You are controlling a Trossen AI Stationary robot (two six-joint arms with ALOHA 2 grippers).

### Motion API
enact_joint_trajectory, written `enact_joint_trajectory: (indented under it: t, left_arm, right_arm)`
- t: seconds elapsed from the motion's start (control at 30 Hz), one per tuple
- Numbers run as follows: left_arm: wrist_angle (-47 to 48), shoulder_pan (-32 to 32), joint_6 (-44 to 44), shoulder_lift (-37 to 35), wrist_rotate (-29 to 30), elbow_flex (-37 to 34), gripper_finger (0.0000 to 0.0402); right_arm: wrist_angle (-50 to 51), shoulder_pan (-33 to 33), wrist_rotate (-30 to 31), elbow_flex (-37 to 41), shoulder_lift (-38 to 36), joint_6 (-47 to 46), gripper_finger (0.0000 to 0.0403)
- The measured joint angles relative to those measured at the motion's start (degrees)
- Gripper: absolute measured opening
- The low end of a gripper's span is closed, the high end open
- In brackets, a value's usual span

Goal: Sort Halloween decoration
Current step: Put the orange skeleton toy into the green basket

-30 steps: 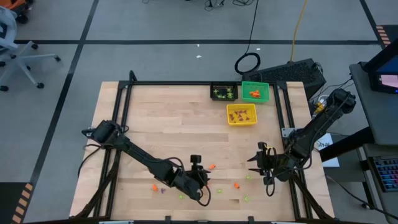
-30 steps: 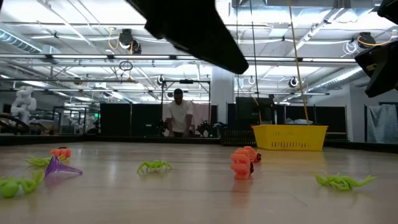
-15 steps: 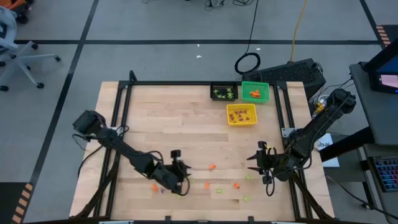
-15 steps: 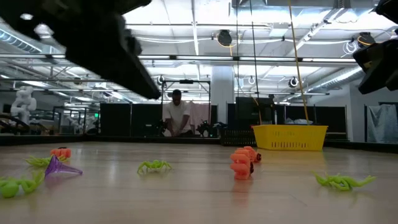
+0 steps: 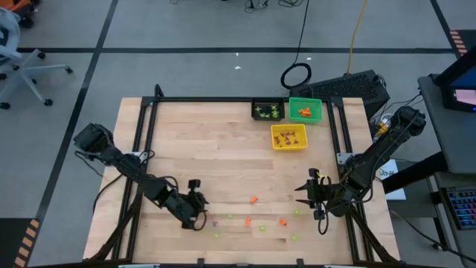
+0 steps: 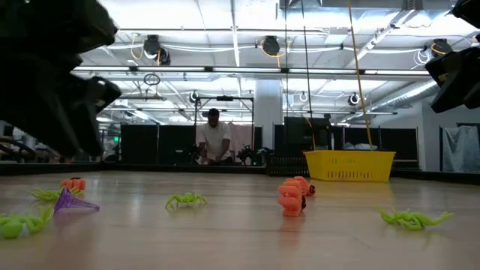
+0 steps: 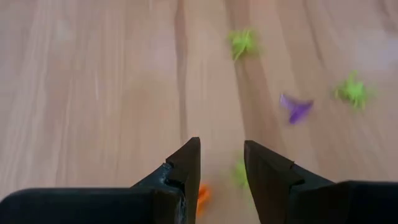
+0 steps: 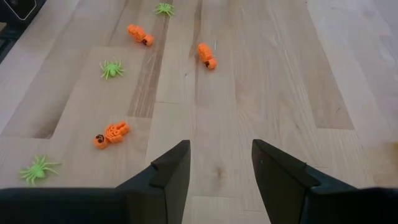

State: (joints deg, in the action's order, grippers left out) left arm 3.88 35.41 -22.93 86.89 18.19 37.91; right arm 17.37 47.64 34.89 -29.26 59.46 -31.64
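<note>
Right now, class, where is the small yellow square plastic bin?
In the high view, the yellow bin sits on the table's far right part, just in front of the green bin.

Layout, counter [image 5: 201, 149]:
- Left hand [image 5: 199, 212]: low over the near-left part of the counter, nothing between its fingers.
- Right hand [image 5: 309, 195]: near the right edge, well apart from the left hand, empty.
- Halloween decoration [image 5: 253, 199]: scattered trinkets lying on the counter between the two hands, several just beside the left hand.
- Three bins [image 5: 288, 137]: far side, well beyond the right hand; two side by side at the far edge, the third just nearer, each with trinkets in it.
</note>
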Motion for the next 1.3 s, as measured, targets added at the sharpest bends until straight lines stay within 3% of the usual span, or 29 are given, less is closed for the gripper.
enact_joint_trajectory:
  t: [0.23,0.4,0.63,1.03,1.3]
  left_arm:
    - [0.1,-0.1,-0.8,-6.7,-5.0,-4.9,0.0122]
    - [5.3,-0.1,-0.7,-8.3,-2.5,-5.4,0.0122]
    - [5.2,-0.2,-0.6,-8.3,-1.0,-5.4,0.0122]
    - [9.0,-2.2,18.1,-8.3,-1.8,-5.4,0.0122]
    - [8.5,-8.1,23.5,-8.3,-10.3,-5.4,0.0122]
  right_arm:
    - [-0.4,0.0,0.0,0.0,0.0,1.2,0.0157]
    - [-0.5,0.0,0.3,0.0,0.0,1.3,0.0157]
    - [-0.9,0.0,1.3,0.0,0.0,2.5,0.0157]
    - [-3.0,0.0,1.3,0.0,0.0,4.3,0.0157]
    - [-3.0,0.0,1.3,0.0,0.0,4.5,0.0157]
